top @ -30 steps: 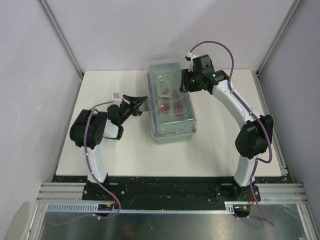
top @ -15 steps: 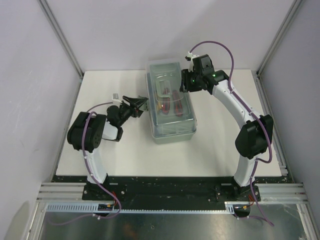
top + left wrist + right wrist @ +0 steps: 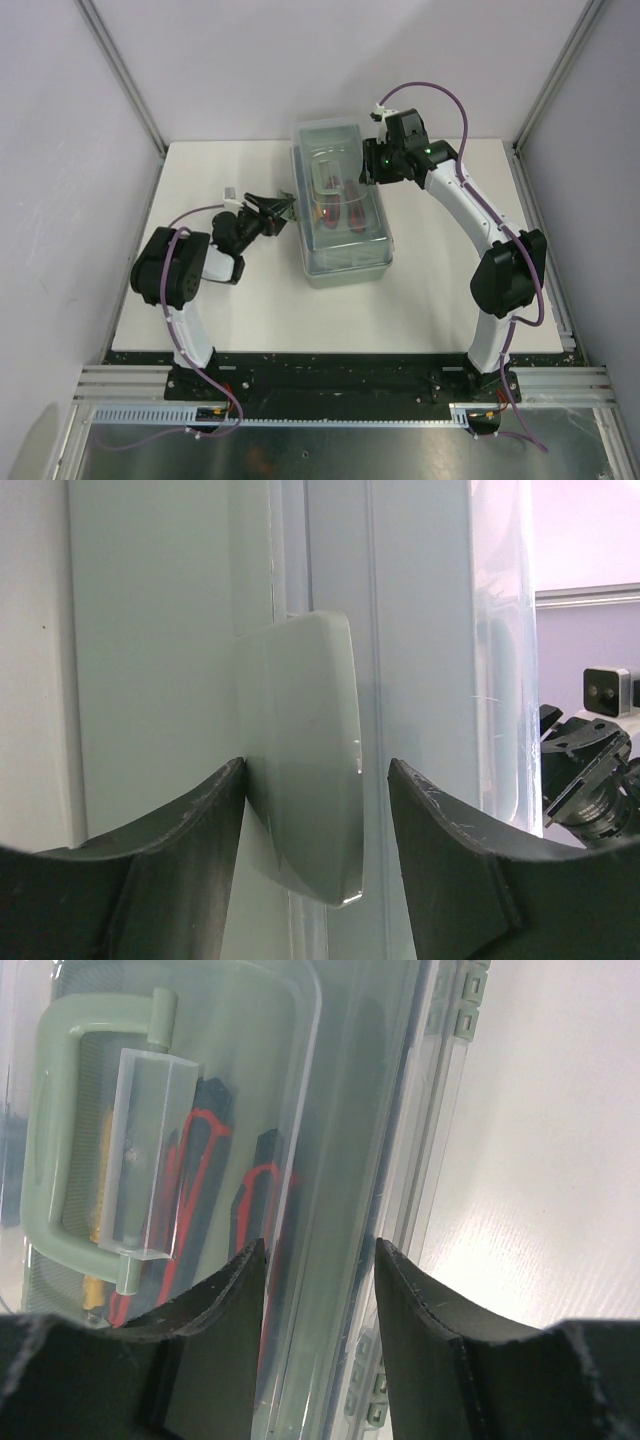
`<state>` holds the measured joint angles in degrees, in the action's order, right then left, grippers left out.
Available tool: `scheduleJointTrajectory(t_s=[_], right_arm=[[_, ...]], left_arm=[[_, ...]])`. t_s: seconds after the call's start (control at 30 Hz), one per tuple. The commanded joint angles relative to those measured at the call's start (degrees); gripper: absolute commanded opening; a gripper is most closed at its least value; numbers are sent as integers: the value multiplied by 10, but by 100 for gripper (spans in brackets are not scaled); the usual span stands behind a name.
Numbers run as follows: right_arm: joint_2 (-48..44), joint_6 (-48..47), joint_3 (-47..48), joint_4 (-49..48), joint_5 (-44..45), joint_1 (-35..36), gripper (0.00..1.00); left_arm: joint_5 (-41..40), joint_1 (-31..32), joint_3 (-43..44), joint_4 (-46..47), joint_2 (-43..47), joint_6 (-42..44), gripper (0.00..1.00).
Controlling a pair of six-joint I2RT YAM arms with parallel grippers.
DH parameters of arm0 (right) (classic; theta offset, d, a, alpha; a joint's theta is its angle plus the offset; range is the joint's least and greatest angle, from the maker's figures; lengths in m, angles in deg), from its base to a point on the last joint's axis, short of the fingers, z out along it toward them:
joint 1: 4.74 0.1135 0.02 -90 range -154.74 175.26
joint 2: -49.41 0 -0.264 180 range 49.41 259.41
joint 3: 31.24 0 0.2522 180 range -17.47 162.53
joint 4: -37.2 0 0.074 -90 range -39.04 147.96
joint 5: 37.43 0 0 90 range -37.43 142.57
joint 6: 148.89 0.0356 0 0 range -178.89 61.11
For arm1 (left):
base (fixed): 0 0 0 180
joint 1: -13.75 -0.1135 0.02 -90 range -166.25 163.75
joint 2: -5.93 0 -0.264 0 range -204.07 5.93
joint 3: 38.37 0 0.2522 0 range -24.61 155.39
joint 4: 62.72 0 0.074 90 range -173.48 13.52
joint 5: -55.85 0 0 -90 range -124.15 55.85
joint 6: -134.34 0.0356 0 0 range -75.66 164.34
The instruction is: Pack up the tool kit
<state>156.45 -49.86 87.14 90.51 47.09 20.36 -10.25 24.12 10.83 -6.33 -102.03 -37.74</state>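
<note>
The tool kit [image 3: 340, 250] is a sage-green box with its translucent lid down, in the middle of the table. Red-and-black tool handles [image 3: 340, 205] show through the lid, also in the right wrist view [image 3: 200, 1170] beside the green carry handle [image 3: 45, 1160]. My left gripper [image 3: 282, 207] is open at the box's left side. Its jaws stand around the green latch [image 3: 300, 730], the left finger [image 3: 180, 830] touching it. My right gripper [image 3: 372, 166] is closed on the lid's right rim [image 3: 340, 1160] near the hinges [image 3: 460, 1000].
The white table [image 3: 440, 290] extends around the box on all sides. Grey walls and metal frame posts [image 3: 125, 75] enclose the back and sides. The right arm's wrist shows at the far edge of the left wrist view [image 3: 590, 770].
The left arm's elbow has swung a little to the left and its gripper has shifted slightly along the box's side. The right arm and the box have not moved.
</note>
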Motion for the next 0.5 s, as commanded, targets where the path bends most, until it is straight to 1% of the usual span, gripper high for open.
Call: scheduleJointTrajectory(t_s=[0.0,0.17,0.3,0.47], right_arm=[[64,-16,-42,84,4,6,41],[67,-16,-42,84,3,4,41],[69,-16,-42,84,3,3,41],[71,-15,-41,84,2,3,41]], left_arm=[[21,13,1,156,64,20,61],[25,13,5,119,78,41,60],[24,13,11,78,92,68,55],[25,18,23,22,111,107,54]])
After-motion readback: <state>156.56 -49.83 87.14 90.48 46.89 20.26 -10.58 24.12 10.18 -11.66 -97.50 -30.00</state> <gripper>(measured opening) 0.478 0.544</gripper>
